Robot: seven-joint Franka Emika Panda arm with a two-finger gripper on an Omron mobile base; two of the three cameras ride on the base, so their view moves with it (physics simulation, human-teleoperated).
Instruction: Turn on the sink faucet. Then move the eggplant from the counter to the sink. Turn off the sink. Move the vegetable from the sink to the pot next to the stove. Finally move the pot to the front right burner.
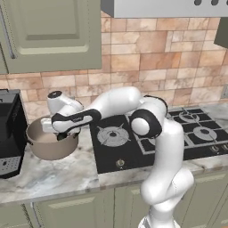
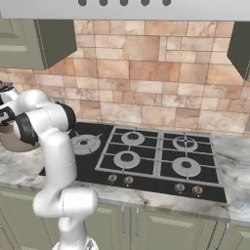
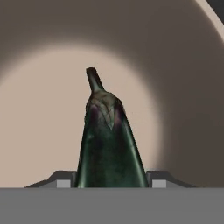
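Observation:
The tan pot (image 1: 50, 150) stands on the counter (image 1: 58, 176) just left of the black stove (image 1: 116, 153). My gripper (image 1: 62, 132) reaches down into it from above. In the hand view the dark purple eggplant (image 3: 109, 144) stands between my two finger tips, stem pointing away, over the pot's beige floor (image 3: 39, 118). My gripper (image 3: 111, 181) is shut on the eggplant, a tip on either side of it. From the right base view the pot (image 2: 10, 141) peeks out at the far left behind my arm. The sink and faucet are out of view.
A black coffee machine (image 1: 10, 133) stands on the counter left of the pot. The stove (image 2: 146, 156) has several burners, with the front right burner (image 2: 186, 167) bare. Knobs line its front edge. A range hood and green cabinets hang above.

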